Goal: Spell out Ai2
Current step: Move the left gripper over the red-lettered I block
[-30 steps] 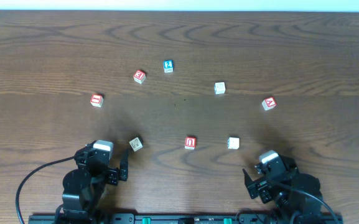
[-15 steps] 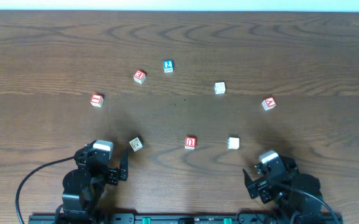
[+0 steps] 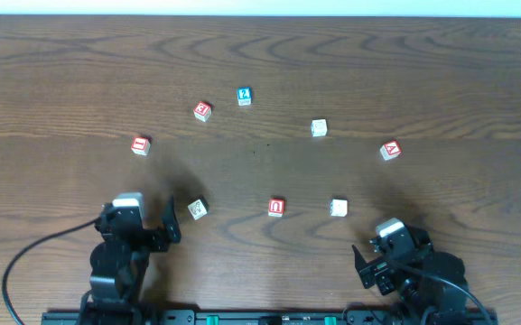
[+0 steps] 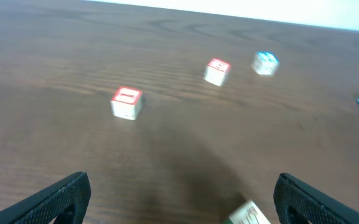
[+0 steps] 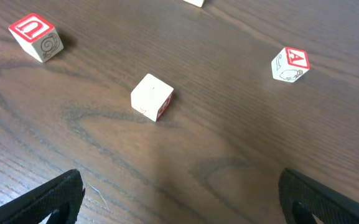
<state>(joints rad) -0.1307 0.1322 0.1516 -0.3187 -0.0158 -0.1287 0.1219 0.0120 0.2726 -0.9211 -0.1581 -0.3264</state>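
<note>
The red-framed "A" cube (image 3: 389,150) lies at the right and shows in the right wrist view (image 5: 289,64). The red-framed "I" cube (image 3: 140,144) lies at the left and is blurred in the left wrist view (image 4: 127,102). The blue-framed "2" cube (image 3: 244,95) lies at the far middle and also shows in the left wrist view (image 4: 265,63). My left gripper (image 3: 156,231) (image 4: 182,202) is open and empty at the near left, short of the "I" cube. My right gripper (image 3: 375,260) (image 5: 179,199) is open and empty at the near right.
Another red-framed cube (image 3: 202,110) lies left of the "2". The red "U" cube (image 3: 276,207) (image 5: 35,37) lies near the middle. Pale cubes lie beside my left fingers (image 3: 197,208) (image 4: 249,214), right of the "U" (image 3: 338,207) (image 5: 152,96), and farther back (image 3: 319,127).
My left arm has shifted left and turned, so its fingers now sit left of the nearby pale cube. The right arm and all cubes have not moved.
</note>
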